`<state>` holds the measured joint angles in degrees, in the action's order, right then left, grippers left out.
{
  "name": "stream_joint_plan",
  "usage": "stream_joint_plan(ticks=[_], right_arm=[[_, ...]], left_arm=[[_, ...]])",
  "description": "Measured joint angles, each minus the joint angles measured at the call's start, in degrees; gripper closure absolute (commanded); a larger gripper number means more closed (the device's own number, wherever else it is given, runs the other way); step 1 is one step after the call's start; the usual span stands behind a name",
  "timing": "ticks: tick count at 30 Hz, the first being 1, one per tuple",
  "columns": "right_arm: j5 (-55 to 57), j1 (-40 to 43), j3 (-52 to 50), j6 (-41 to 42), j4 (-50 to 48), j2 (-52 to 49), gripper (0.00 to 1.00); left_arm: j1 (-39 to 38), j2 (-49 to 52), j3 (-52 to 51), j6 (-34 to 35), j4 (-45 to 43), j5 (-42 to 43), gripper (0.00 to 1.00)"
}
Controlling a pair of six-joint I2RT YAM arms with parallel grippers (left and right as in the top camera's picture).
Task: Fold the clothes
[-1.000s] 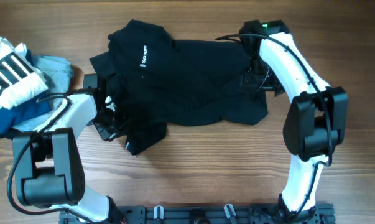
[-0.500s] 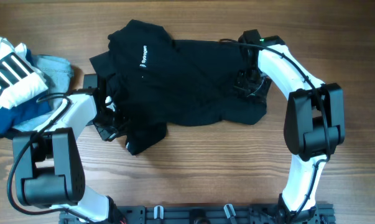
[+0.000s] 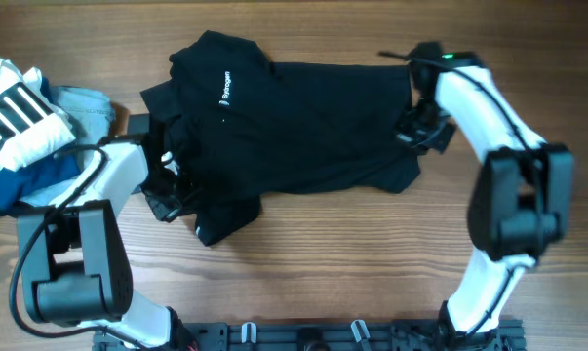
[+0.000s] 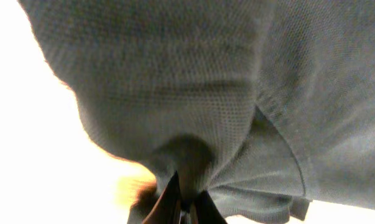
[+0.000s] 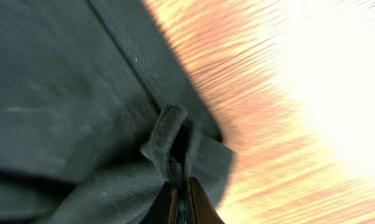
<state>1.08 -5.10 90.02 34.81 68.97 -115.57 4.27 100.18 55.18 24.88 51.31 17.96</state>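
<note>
The clothes, a black short-sleeved shirt with a small white chest logo, lie crumpled across the middle of the wooden table. My left gripper is shut on the shirt's left edge; in the left wrist view the fabric bunches into the pinched fingertips. My right gripper is shut on the shirt's right edge. In the right wrist view a fold of the cloth is squeezed between the two fingers.
A pile of other garments sits at the far left edge: a white piece with black stripes, light-blue denim and a navy piece. Bare wood runs along the front of the table.
My right gripper has closed on the shirt's right edge. The left arm has held still.
</note>
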Motion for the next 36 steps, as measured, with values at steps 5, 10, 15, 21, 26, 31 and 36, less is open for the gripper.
stream_joint_plan(ticks=[5,10,15,21,26,31,36], right_arm=[[-0.04,2.47,0.02,-7.78,3.91,15.8,0.96],[-0.02,2.49,0.0,-10.75,4.7,19.98,0.96],[-0.02,2.49,0.0,-11.17,4.74,24.33,0.96],[1.36,2.54,0.0,-12.28,5.64,24.33,0.96],[2.43,2.56,0.02,-13.07,5.73,24.33,0.96],[2.64,2.58,0.0,-13.7,5.81,24.33,0.96],[2.84,2.58,0.02,-13.94,6.08,24.33,0.96]], left_arm=[[0.39,-4.42,4.31,-3.28,5.29,0.42,0.96],[0.76,-14.64,6.54,-5.14,7.28,0.61,0.96],[1.84,-26.45,9.53,-5.31,9.64,0.63,0.96],[1.77,-20.96,4.31,-5.33,16.17,4.37,0.54],[-1.01,-20.2,-2.71,-5.7,18.78,6.67,0.31],[-1.64,-20.2,-4.13,-4.87,12.94,5.46,0.34],[-6.16,-19.82,-13.2,-0.02,-1.33,4.81,0.41]])
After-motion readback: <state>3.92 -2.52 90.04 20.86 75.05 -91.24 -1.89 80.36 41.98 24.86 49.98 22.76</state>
